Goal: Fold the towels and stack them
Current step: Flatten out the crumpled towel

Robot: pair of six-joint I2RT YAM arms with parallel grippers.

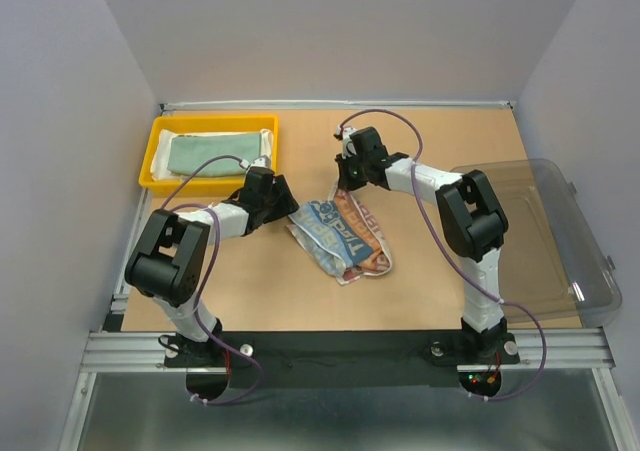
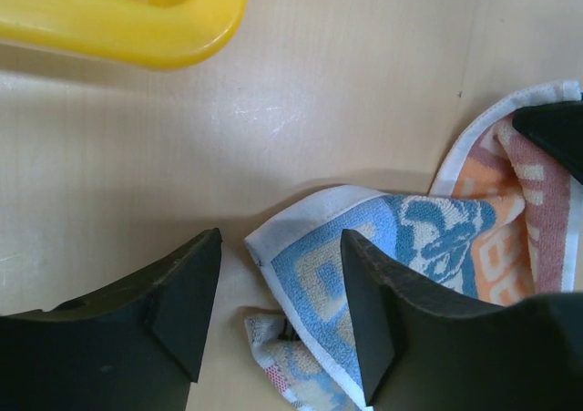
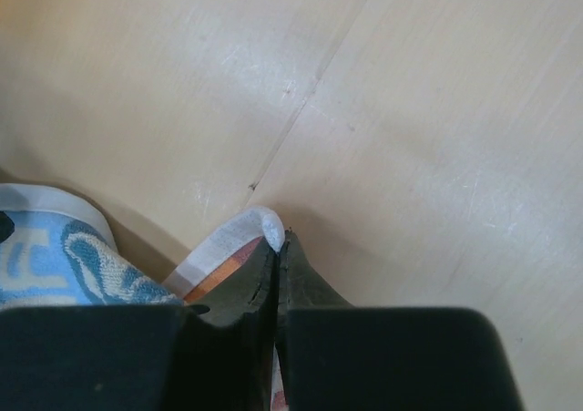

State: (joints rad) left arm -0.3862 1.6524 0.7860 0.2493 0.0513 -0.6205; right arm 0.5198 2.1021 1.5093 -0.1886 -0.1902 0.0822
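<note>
Starting nearest the arm bases, the printed towel is found crumpled in the middle of the tabletop. The left tool is held low with its jaws apart, straddling one hemmed corner that is not yet pinched. A little farther back, the right tool is pressed together on a thin sliver of white hem at another corner. Only the very edge appears to be caught there, so the cloth could be pulled free once it is lifted or stretched. If the left jaws are closed off-centre, a lower layer might be taken up instead and a skewed fold produced. The towel is seen bunched and partly doubled over itself, its blue and orange lettering bordered in white. At the far left, a pale teal towel is seen folded flat in the yellow tray.
</note>
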